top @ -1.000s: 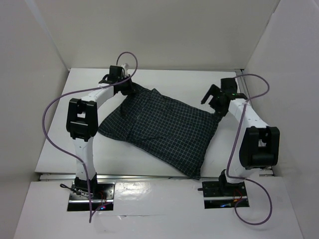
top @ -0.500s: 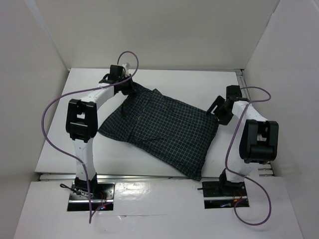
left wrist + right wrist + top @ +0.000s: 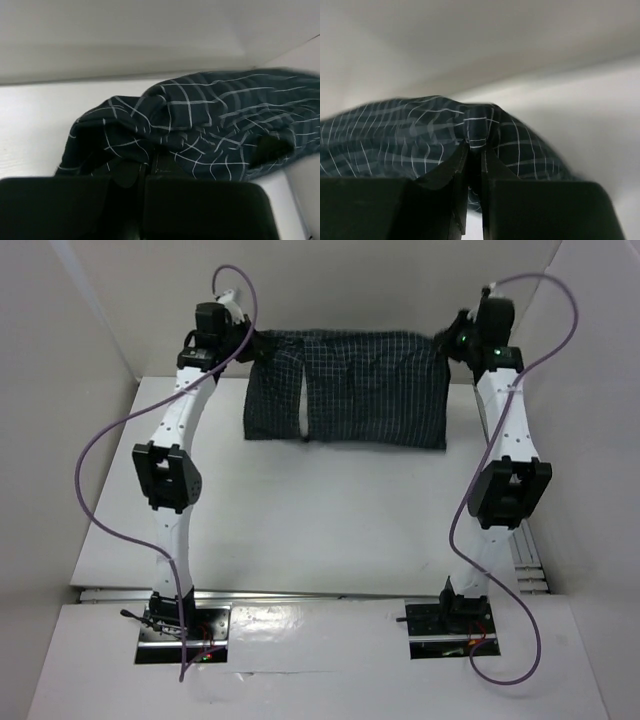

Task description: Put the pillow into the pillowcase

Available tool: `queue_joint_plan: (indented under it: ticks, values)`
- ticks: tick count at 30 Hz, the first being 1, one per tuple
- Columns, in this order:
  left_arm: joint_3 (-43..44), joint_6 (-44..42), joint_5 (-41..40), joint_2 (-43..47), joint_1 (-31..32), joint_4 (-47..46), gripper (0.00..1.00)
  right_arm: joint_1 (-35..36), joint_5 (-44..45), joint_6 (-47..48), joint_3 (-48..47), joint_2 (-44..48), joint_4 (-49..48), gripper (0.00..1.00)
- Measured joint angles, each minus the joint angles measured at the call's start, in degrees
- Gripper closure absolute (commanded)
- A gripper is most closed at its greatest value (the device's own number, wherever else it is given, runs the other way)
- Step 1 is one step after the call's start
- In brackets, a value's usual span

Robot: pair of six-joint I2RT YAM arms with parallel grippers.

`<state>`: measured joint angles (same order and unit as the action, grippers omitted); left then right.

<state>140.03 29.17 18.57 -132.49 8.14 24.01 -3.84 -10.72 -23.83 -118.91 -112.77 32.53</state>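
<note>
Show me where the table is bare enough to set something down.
The widest bare stretch of table lies between the left arm and right arm, from the hanging pillowcase to the near edge. Narrow strips run outside each arm. The far end is crowded: the left pincer and right pincer hold the pillowcase up there.

The pillowcase (image 3: 345, 390) is soft, matt woven cloth, dark with a fine white grid, and it creases loosely. The table (image 3: 320, 510) is a smooth, matt white surface, and the arm shells (image 3: 178, 425) look like smooth white plastic with matt black joints.
</note>
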Motion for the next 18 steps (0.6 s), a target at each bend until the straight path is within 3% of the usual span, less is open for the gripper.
queue_joint_plan:
  ticks: [2, 4, 7, 11, 12, 13, 14, 15, 17, 18]
  values:
    - [-4.96, 0.68, 1.07, 5.22, -1.2, -2.25, 1.0, 0.15, 0.22, 1.86, -5.46, 1.62, -3.41, 1.0]
    - [-9.49, 0.79, 1.62, 10.97, -1.68, -2.93, 1.0, 0.87, 0.09, 3.13, -2.43, 7.41, -7.26, 1.0]
    - [-18.27, -0.66, 0.85, 20.7, -1.68, -6.08, 1.0, 2.71, 0.17, 4.74, 14.91, 21.9, -13.99, 1.0]
    - [-38.73, -1.84, -1.01, 35.1, -1.44, -11.69, 1.0, 3.93, 0.15, 4.94, 38.84, 36.26, -19.02, 1.0]
    - [-44.74, -1.68, -1.6, 37.86, -1.2, -13.62, 0.94, 4.35, 0.33, 4.46, 44.04, 37.92, -19.74, 1.0]
    - [-51.32, -1.51, -2.47, 40.26, -0.96, -14.51, 0.78, 4.92, 0.39, 3.76, 49.16, 39.15, -20.41, 1.0]
    - [-57.9, -1.16, -3.58, 41.62, -0.66, -15.13, 0.75, 5.75, 0.11, 2.95, 54.38, 39.85, -20.85, 1.0]
    - [-64.19, -0.04, -4.59, 42.1, -0.46, -15.28, 0.75, 6.58, -0.46, 1.84, 59.12, 39.5, -21.99, 1.0]
    - [-74.05, 2.93, -6.19, 41.64, -0.24, -14.91, 0.91, 8.68, -0.61, 0.35, 66.62, 39.01, -22.99, 1.0]
    - [-78.68, 4.44, -7.41, 41.64, 0.0, -13.38, 0.91, 9.92, -0.33, -0.39, 69.83, 39.65, -21.77, 1.0]
